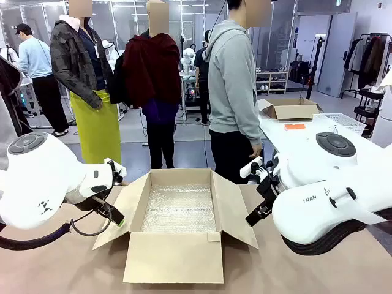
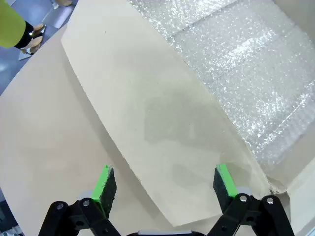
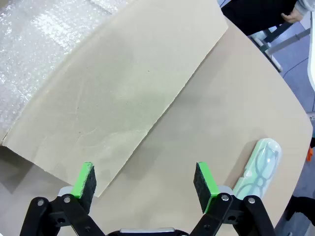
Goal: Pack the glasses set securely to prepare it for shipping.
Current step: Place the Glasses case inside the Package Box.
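Observation:
One mint green glasses case (image 3: 261, 167) of the glasses set lies flat on the tan table, just right of my right gripper (image 3: 144, 182). That gripper is open and empty, hovering over the edge of the right flap (image 3: 128, 83) of the cardboard box (image 1: 177, 257). My left gripper (image 2: 165, 184) is open and empty too, above the box's left flap (image 2: 147, 113). In the front view the left gripper (image 1: 114, 215) and right gripper (image 1: 260, 211) flank the open box, whose inside is lined with bubble wrap (image 1: 180, 208).
A person in a grey hoodie (image 1: 233, 92) stands at the table's far side, one hand (image 3: 290, 17) near the edge. Behind to the right, a white table carries another cardboard box (image 1: 291, 109), a white basket (image 1: 340, 121) and an orange item (image 1: 294, 127).

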Motion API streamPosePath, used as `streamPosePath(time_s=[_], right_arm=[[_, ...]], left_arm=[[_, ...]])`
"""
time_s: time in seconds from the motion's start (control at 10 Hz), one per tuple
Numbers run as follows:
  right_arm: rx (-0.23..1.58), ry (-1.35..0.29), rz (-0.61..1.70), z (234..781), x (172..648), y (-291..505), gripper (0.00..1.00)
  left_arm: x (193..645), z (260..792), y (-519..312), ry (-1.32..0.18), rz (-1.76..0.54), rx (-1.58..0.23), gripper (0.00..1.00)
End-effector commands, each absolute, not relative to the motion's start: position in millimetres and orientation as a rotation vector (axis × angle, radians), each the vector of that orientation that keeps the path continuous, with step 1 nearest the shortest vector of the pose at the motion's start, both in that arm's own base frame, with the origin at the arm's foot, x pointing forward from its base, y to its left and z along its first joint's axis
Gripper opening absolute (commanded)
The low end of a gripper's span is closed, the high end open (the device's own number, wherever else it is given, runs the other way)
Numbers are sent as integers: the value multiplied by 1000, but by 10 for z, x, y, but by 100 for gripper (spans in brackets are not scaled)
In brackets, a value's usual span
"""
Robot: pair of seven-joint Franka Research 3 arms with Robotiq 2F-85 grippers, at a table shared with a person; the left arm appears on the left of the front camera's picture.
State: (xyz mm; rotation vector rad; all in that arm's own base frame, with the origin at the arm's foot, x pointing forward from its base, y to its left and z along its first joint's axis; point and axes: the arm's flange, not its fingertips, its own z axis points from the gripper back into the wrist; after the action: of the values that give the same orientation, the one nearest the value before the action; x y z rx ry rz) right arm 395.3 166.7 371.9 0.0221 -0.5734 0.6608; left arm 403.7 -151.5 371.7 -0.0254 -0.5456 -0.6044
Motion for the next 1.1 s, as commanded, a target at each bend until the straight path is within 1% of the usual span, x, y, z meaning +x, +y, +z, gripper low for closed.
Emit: streamPosePath(time_s=[0.0, 0.9, 1.0], right_arm=[[22, -573, 661, 3719, 3953, 1667, 100], [22, -573, 661, 3719, 3953, 1667, 100], [21, -573, 662, 3720, 3954, 1664, 100]], left_arm=[[4036, 3717, -1517, -546, -605, -25, 100], [4034, 3717, -1524, -546, -607, -25, 100], [4019, 3865, -1483, -566, -639, -38, 100]])
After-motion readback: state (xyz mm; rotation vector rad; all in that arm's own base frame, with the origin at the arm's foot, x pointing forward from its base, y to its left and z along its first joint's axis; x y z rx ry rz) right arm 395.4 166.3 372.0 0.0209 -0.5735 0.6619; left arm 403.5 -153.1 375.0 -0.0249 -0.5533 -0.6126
